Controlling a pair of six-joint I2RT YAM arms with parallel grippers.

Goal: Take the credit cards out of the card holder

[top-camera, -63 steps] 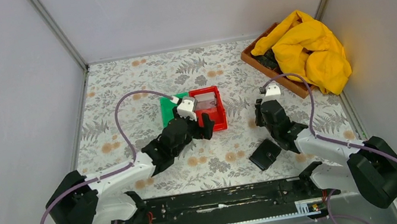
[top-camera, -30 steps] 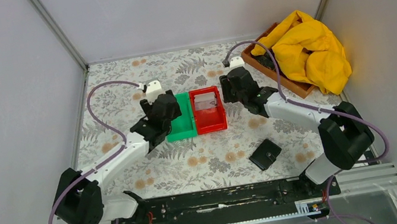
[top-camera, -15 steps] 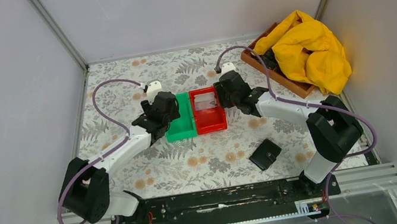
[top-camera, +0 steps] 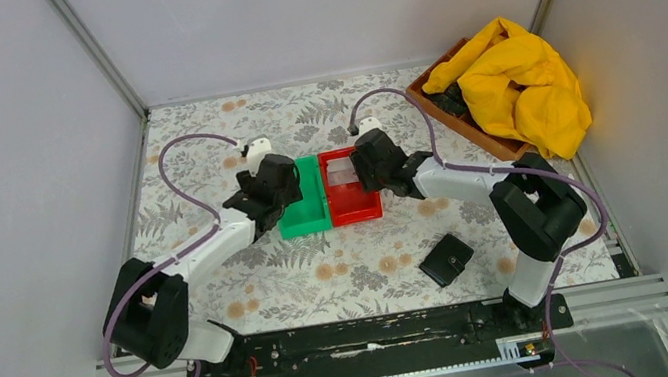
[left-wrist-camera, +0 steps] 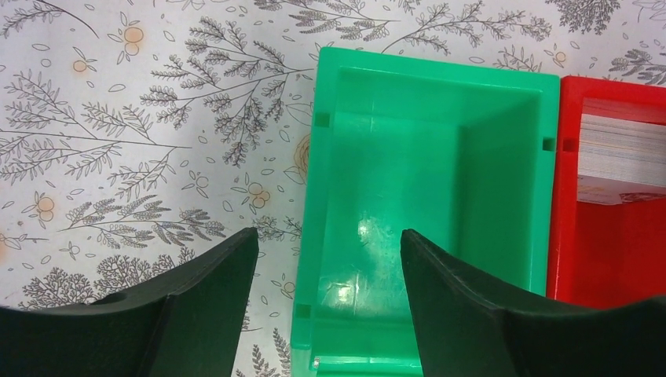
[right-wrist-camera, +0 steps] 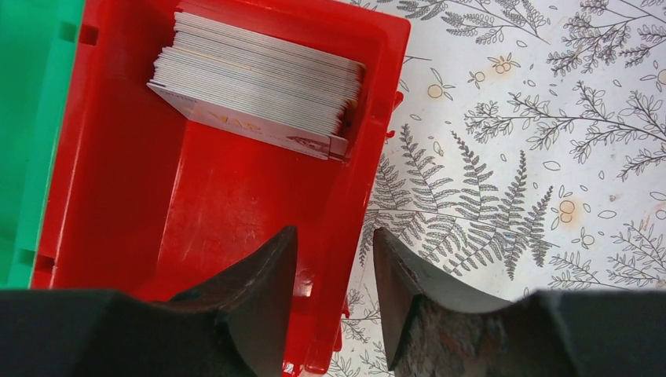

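Nearest, the black card holder point(top-camera: 446, 259) lies on the floral table point(top-camera: 202, 149), well apart from both arms. Farther back, the left gripper point(left-wrist-camera: 330, 302) hangs open astride the left wall of the green bin point(left-wrist-camera: 314, 196). The right gripper point(right-wrist-camera: 334, 290) is open astride the right wall of the red bin point(right-wrist-camera: 236, 204). White-edged cards point(right-wrist-camera: 259, 86) are stacked at its far end.

- Top view looks bright and even to me — diffuse light from overhead, only soft, short shadows under the arms point(top-camera: 209, 254).
- Small white glare spots on the green bin point(left-wrist-camera: 424, 157) floor, left wrist view.
- Both wrist views sharp, colours saturated.
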